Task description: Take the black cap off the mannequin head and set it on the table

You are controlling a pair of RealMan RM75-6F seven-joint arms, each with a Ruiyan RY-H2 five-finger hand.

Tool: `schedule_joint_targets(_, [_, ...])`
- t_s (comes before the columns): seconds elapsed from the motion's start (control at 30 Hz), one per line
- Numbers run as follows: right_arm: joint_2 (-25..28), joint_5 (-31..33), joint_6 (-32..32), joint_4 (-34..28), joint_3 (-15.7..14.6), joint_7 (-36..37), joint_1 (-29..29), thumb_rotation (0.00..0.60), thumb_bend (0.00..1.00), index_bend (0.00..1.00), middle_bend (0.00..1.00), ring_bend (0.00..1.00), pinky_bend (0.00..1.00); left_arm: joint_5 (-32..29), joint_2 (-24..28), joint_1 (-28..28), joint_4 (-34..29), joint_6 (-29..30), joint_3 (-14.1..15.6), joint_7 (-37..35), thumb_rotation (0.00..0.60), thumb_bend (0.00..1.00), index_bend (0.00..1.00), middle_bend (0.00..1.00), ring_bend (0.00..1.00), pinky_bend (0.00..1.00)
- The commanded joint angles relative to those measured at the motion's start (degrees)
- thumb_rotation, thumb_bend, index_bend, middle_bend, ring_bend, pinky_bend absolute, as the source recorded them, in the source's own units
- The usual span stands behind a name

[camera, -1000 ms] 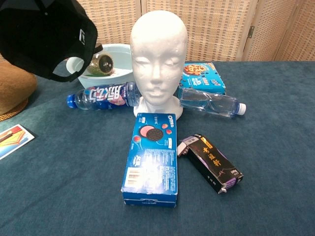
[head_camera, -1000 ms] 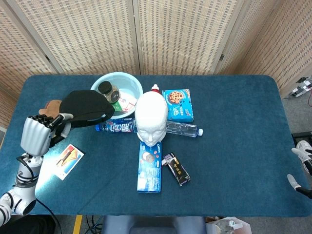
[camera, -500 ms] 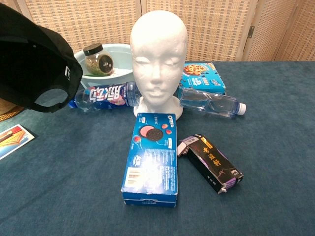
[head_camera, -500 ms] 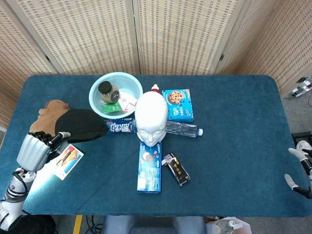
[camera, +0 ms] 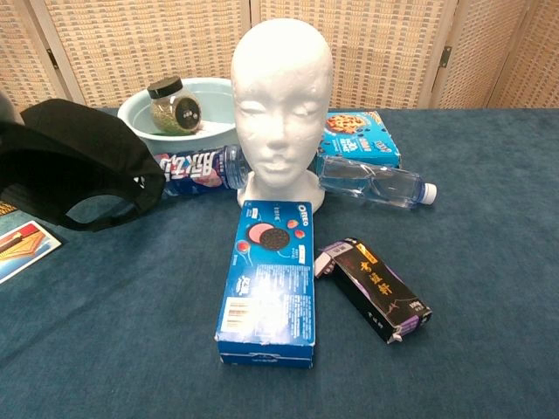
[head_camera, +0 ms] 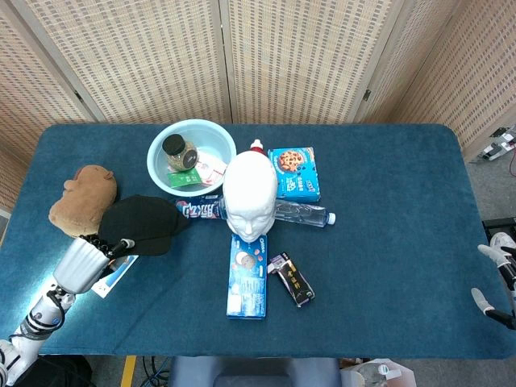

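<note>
The white mannequin head [head_camera: 248, 193] [camera: 281, 96] stands bare at the table's middle. The black cap [head_camera: 141, 224] [camera: 74, 161] is to its left, well above the blue table [head_camera: 387, 210], strap end toward the drink bottle. My left hand [head_camera: 85, 262] is at the cap's near-left edge and grips its rim, with fingertips [head_camera: 121, 243] on the fabric. In the chest view a bit of that hand shows at the left edge. My right hand [head_camera: 498, 282] hangs at the far right edge, off the table, fingers apart and holding nothing.
A brown plush toy [head_camera: 83, 197] lies just left of the cap, and a picture card [head_camera: 113, 274] lies under my left hand. Behind are a pale blue bowl [head_camera: 161, 145] with a jar [head_camera: 177, 150], a blue-labelled bottle [head_camera: 201, 210] and a cookie box [head_camera: 293, 172]. An Oreo box [head_camera: 247, 276], a black box [head_camera: 292, 279] and a clear bottle [head_camera: 302, 214] lie near the mannequin.
My left hand has dropped and pulled back toward the near-left table edge, carrying the cap lower, still well above the table. The right hand stayed put.
</note>
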Motion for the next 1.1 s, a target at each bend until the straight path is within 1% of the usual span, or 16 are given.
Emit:
schedule_joint_targets(0.03, [-0.01,0.03,-0.02,0.02,-0.02,0.01,-0.01,0.600,0.31,0.22,0.27,0.17,0.16,0.78,-1.16,0.21,2.23,-1.68,1.69,-0.37,0.600,0.44,0.58,1.00,0.99,1.00])
schedule_joint_targets(0.23, [-0.07,0.00,-0.16,-0.02,-0.06,-0.07,0.09,0.600,0.31,0.22,0.27,0.17,0.16,0.83,-1.21,0.22,2.59,-4.74,3.30,-0.21,0.600,0.43,0.57,1.00,0.98,1.00])
schedule_joint_targets(0.3, [-0.04,0.09,-0.28,-0.01,-0.11,-0.10,0.09,0.600,0.31,0.22,0.27,0.17,0.16,0.49,-0.77,0.22,1.63,-6.26,3.71,-0.21,0.600,0.43,0.55,1.00,0.97,1.00])
schedule_joint_targets(0.37, [-0.05,0.12,-0.30,-0.02,-0.12,-0.14,0.09,0.600,0.31,0.22,0.27,0.17,0.16,-0.29,-0.09,0.29,-0.14,-8.29,3.86,0.42,0.600,0.43,0.48,1.00,0.96,1.00])
schedule_joint_targets(0.47, [-0.14,0.12,-0.26,0.01,-0.12,-0.16,0.08,0.600,0.31,0.22,0.27,0.17,0.16,-1.71,1.71,0.54,-5.10,-12.18,4.26,2.78,0.600,0.41,0.36,0.99,0.94,1.00])
schedule_joint_targets(0.57, [-0.26,0.29,-0.52,0.09,-0.18,-0.14,0.12,0.600,0.31,0.22,0.27,0.17,0.16,-2.59,3.90,0.66,-10.48,-15.48,4.68,7.25,0.600,0.34,0.25,0.96,0.91,1.00])
schedule_joint_targets(0.63, [-0.28,0.33,-0.66,0.10,-0.20,-0.20,0.17,0.600,0.31,0.22,0.27,0.17,0.16,-3.53,5.29,0.82,-14.19,-17.54,4.71,10.07,0.600,0.31,0.21,0.95,0.90,1.00])
schedule_joint_targets(0.77, [-0.29,0.32,-0.63,0.05,-0.16,-0.31,0.21,0.600,0.31,0.22,0.27,0.17,0.16,-6.16,8.34,1.24,-21.74,-22.28,4.83,15.44,0.600,0.26,0.16,0.91,0.87,1.00])
schedule_joint_targets(0.97, [-0.29,0.26,-0.86,-0.26,-0.14,-0.69,0.41,0.600,0.31,0.22,0.27,0.17,0.16,-11.61,13.72,1.99,-33.53,-29.36,4.59,27.60,0.600,0.17,0.03,0.85,0.81,1.00])
schedule_joint_targets(1.1, [-0.51,0.40,-1.24,-0.24,-0.06,-0.72,0.67,0.600,0.31,0.22,0.27,0.17,0.16,-16.17,16.55,2.37,-39.92,-33.62,4.34,33.87,0.600,0.12,0.00,0.79,0.76,1.00])
